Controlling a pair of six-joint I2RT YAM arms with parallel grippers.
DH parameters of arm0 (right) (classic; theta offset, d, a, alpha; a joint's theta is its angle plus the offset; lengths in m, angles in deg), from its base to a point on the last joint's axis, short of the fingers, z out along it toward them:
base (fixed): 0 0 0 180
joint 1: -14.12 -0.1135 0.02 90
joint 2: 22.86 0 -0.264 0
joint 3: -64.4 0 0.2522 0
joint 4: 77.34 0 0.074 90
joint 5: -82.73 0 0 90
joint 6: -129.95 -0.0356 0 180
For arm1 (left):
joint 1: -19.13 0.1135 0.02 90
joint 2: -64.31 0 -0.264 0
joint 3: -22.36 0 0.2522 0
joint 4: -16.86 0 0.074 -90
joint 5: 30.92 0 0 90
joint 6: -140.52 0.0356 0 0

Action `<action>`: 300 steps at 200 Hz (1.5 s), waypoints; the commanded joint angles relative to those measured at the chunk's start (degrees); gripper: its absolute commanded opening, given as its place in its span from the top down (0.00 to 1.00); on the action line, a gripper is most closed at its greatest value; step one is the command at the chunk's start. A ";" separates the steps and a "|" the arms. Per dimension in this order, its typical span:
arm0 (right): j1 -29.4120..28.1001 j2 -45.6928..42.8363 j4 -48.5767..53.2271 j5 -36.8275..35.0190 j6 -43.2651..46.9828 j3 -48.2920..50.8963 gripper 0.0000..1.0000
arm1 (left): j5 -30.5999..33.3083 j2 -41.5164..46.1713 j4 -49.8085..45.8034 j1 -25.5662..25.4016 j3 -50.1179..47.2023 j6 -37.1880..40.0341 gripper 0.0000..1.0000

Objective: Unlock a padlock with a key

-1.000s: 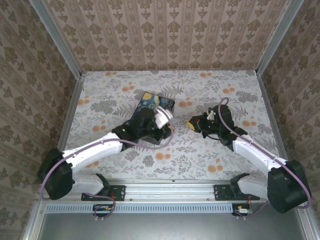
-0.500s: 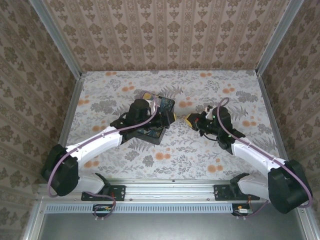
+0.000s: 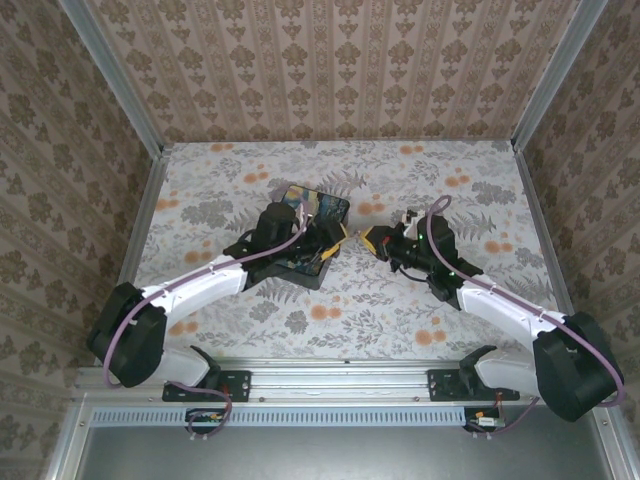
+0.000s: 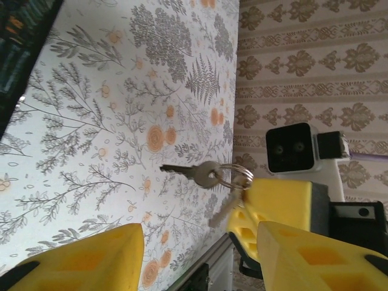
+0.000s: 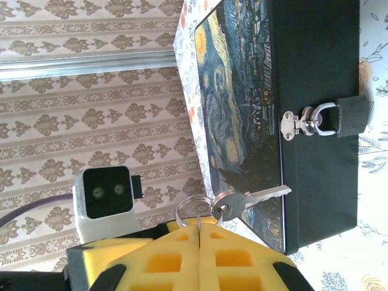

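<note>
**A:** Right gripper (image 5: pixel 200 233), state?

**B:** Closed. The yellow fingers are pressed together and pinch the key ring (image 5: pixel 193 209). The key (image 5: pixel 260 195) sticks out from the ring, clear of the table (image 3: pixel 400 295), with its blade pointing at the dark side of the painted box (image 5: pixel 242 85).

**A:** Padlock position?

**B:** The padlock (image 5: pixel 353 115) sits against that same dark side wall, its shackle through the metal hasp (image 5: pixel 296 124). I cannot tell whether the shackle is latched. The key tip is near the padlock but apart from it, no contact.

**A:** Left gripper (image 4: pixel 200 245)?

**B:** Open, fingers spread, nothing between them. In the top view it is over the box's right edge, facing the right gripper. The two are close, and the key lies in the gap between them.

**A:** Box placement?

**B:** On the table, left of centre, partly under the left arm.
</note>
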 commanded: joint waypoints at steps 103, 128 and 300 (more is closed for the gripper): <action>-3.00 3.77 -5.18 -2.23 -2.54 -1.72 1.00 | 1.98 2.79 -3.62 1.52 -0.94 2.33 0.59; -3.13 4.17 -5.81 -2.40 -2.69 -1.94 1.00 | 0.30 2.17 -1.48 1.71 -1.41 1.60 0.59; -5.40 7.49 -9.89 -2.32 -4.60 -3.06 1.00 | -0.93 2.58 2.66 2.10 -2.73 -0.17 0.96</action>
